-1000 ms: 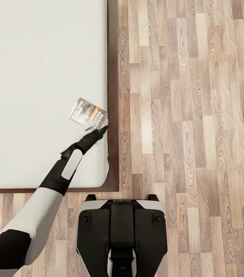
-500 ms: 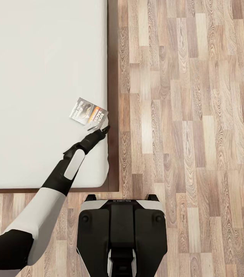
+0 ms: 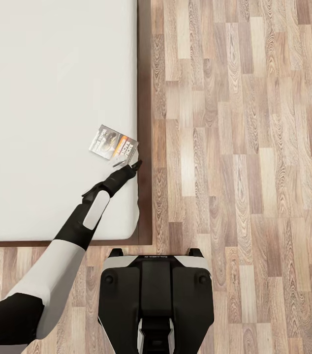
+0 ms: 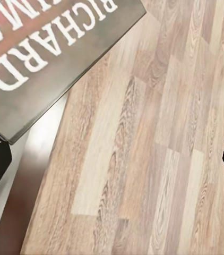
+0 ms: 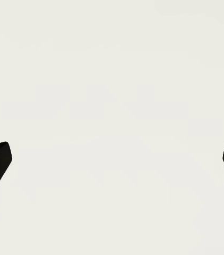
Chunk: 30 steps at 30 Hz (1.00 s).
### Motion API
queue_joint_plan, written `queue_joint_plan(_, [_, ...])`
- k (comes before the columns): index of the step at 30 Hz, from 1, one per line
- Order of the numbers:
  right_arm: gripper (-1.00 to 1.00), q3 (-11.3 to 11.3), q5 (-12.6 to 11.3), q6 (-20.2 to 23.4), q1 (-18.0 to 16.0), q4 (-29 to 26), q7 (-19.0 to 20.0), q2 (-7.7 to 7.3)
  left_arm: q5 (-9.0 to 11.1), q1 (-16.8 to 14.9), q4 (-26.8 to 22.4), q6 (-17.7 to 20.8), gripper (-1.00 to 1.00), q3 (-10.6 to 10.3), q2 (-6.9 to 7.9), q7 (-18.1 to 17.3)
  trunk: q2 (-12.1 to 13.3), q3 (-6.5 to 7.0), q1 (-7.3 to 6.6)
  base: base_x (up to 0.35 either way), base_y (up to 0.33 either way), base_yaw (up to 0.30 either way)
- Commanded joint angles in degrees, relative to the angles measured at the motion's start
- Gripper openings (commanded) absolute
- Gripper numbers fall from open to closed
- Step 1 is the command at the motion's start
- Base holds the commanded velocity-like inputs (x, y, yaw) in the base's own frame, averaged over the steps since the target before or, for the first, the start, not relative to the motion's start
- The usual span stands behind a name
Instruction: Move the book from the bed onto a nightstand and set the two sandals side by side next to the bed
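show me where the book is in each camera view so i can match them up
Head view: the book lies on the white bed, near the mattress's right edge, just beyond the left end effector.
Left wrist view: the book is seen close up, its cover lettering large, with one corner out over the wood floor.
Right wrist view: the book is not in it.
Shared landmark: the wood floor, also in the head view.

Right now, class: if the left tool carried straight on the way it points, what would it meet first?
Probably the wood floor beside the bed; the left tool stands open with the book off to the upper left of its path, though depth is unclear.
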Motion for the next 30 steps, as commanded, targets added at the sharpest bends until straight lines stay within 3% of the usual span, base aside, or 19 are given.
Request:
queue_joint_plan(1, [1.00, 0.47, -0.59, -0.24, 0.00, 0.08, 0.22, -0.01, 0.45, -0.01, -0.02, 0.30, 1.00, 0.05, -0.03, -0.08, -0.09, -0.05, 0.04, 0.000, 0.000, 0.000])
queue_joint_plan(30, [1.00, 1.03, -0.63, -0.23, 0.00, 0.08, 0.22, -0.06, 0.45, -0.34, -0.18, 0.41, 1.00, -0.06, -0.01, -0.08, -0.09, -0.05, 0.04, 0.000, 0.000, 0.000])
